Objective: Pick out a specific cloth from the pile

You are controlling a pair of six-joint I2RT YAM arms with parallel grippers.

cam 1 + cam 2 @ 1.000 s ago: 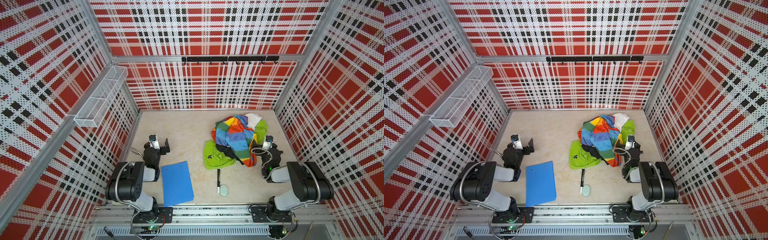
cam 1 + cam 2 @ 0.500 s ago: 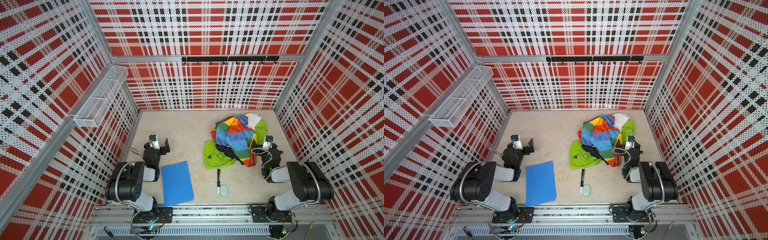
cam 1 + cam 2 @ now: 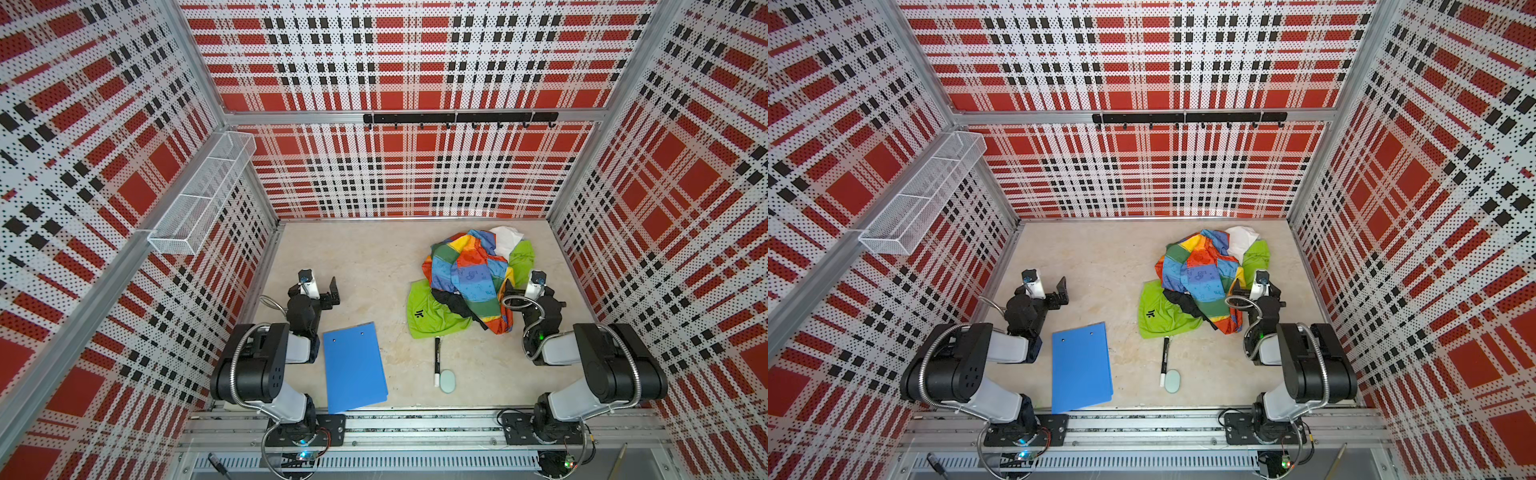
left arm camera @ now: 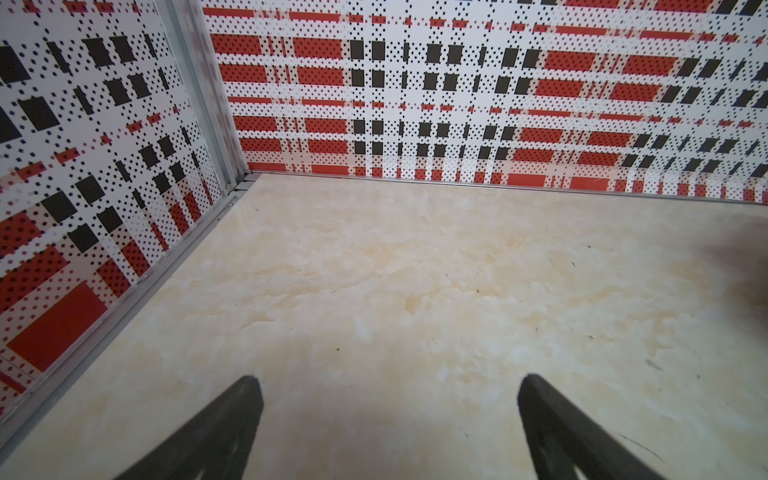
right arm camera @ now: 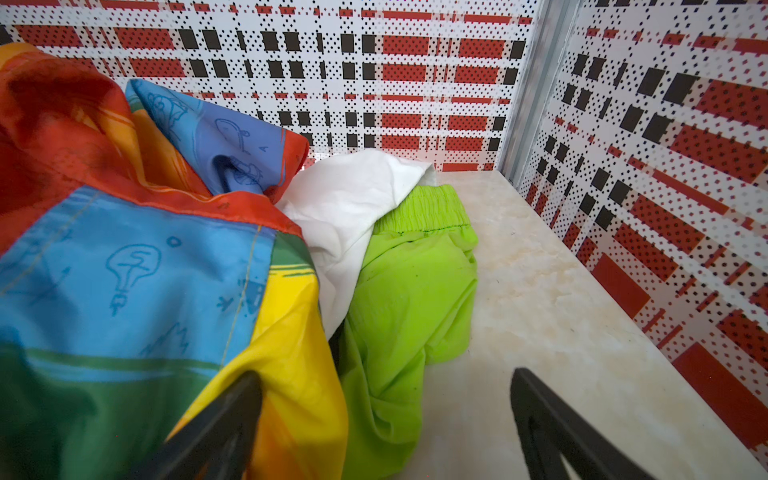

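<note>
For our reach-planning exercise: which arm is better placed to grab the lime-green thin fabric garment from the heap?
Right. The right fingers stand open with the lime-green thin fabric garment directly ahead; the left fingers face only beige tabletop, away from it.

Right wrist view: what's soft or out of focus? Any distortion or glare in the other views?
Right wrist view: the right claw is soft-edged, the rainbow cloth blurs up close, the lime-green cloth is sharp. Left wrist view: a dark smudge at one edge, left claw soft. Both top views: walls bow slightly, light even, no glare.
</note>
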